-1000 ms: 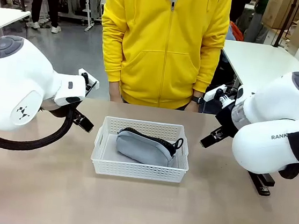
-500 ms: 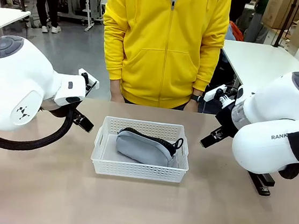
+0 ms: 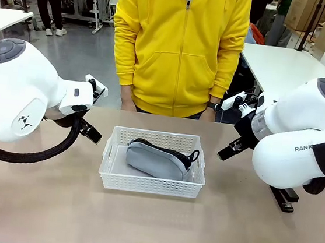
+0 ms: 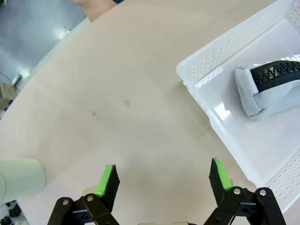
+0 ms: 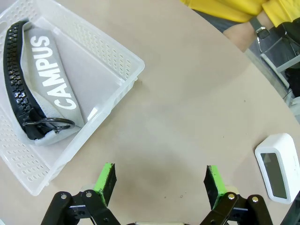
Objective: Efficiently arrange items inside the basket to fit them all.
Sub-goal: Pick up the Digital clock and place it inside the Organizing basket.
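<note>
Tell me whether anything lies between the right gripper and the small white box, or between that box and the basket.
Nothing visible does. In the right wrist view the open right gripper hovers over bare table, with the small white box to one side and the basket to the other; only tabletop separates them.

The right arm (image 3: 300,152) hides part of the black stapler (image 3: 284,200); an edge crops the pale green cup (image 4: 21,180).
</note>
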Available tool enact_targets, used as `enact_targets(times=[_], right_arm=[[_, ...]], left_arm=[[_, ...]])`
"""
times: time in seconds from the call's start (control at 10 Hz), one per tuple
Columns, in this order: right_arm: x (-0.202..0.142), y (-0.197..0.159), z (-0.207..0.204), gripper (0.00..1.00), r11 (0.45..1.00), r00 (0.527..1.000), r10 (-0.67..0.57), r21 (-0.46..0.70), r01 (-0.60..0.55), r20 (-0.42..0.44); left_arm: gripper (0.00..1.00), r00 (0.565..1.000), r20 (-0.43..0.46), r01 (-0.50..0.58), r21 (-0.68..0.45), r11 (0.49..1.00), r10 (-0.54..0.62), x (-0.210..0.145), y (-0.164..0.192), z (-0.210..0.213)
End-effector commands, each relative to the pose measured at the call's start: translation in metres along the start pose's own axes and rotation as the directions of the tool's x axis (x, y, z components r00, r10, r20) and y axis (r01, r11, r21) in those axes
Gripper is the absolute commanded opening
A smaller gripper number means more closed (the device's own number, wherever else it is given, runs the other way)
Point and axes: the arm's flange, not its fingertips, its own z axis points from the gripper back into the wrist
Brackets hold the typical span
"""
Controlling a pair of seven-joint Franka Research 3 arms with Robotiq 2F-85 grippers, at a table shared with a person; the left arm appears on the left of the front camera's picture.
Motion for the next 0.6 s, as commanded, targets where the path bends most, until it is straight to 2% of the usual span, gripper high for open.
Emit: enact_targets(times=[0.0,0.2,0.3,0.5], right_arm=[[0.0,0.0,0.0,1.0,1.0,1.0,-0.001,0.0,0.001,0.0],[0.0,-0.002,0.008,1.0,1.0,0.999,-0.011,-0.01,0.01,-0.031],[-0.002,-0.009,0.021,1.0,0.999,0.999,-0.032,0.024,0.032,-0.033],[-0.011,-0.03,0.073,1.0,0.981,0.988,-0.149,0.122,0.152,-0.032]], left_arm=[[1.0,1.0,0.0,0.001,0.0,1.0,-0.001,0.0,0.0,0.0],[1.0,1.0,0.0,0.0,0.0,1.0,0.0,0.0,0.0,0.0],[1.0,1.0,0.006,0.022,-0.066,0.998,-0.022,-0.006,0.002,0.013],[1.0,0.999,0.02,0.032,-0.217,0.976,-0.029,-0.016,0.022,0.06]])
